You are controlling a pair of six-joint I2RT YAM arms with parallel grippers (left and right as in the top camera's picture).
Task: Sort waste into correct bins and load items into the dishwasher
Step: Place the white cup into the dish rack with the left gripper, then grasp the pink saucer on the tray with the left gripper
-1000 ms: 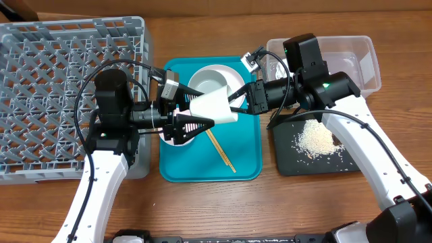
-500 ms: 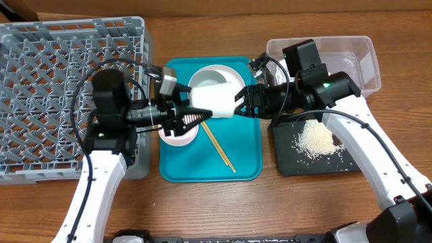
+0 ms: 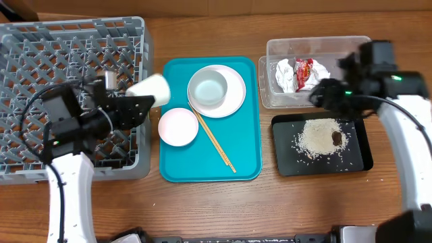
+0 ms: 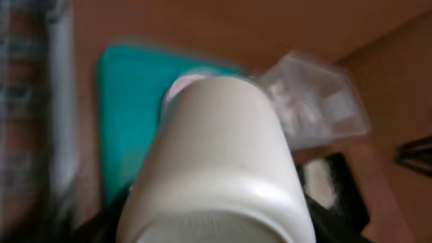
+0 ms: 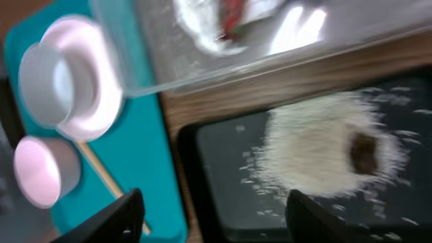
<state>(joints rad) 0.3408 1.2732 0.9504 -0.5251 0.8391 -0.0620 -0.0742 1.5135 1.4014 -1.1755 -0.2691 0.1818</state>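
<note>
While clamping small white cup point(image 3: 148, 89) in left jaws, long axis left-right, hovers at right wall of dish rack point(image 3: 67, 40), grid just left; holds right jaws spread, empty, above black tray point(image 3: 354, 162).

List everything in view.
rack: one, grey, left
teal tray: one, centre
plate: one, white, on teal tray
grey bowl: one, on plate
pink bowl: one, on teal tray
chopsticks: two, wooden, on teal tray
cup: one, white, in left gripper
tub: one, clear, upper right
napkin: one, white, in tub
wrapper: one, red, in tub
black tray: one, right
rice: pile, white, on black tray
lump: one, brown, on rice
left gripper: holds cup
right gripper: open, over black tray
</note>
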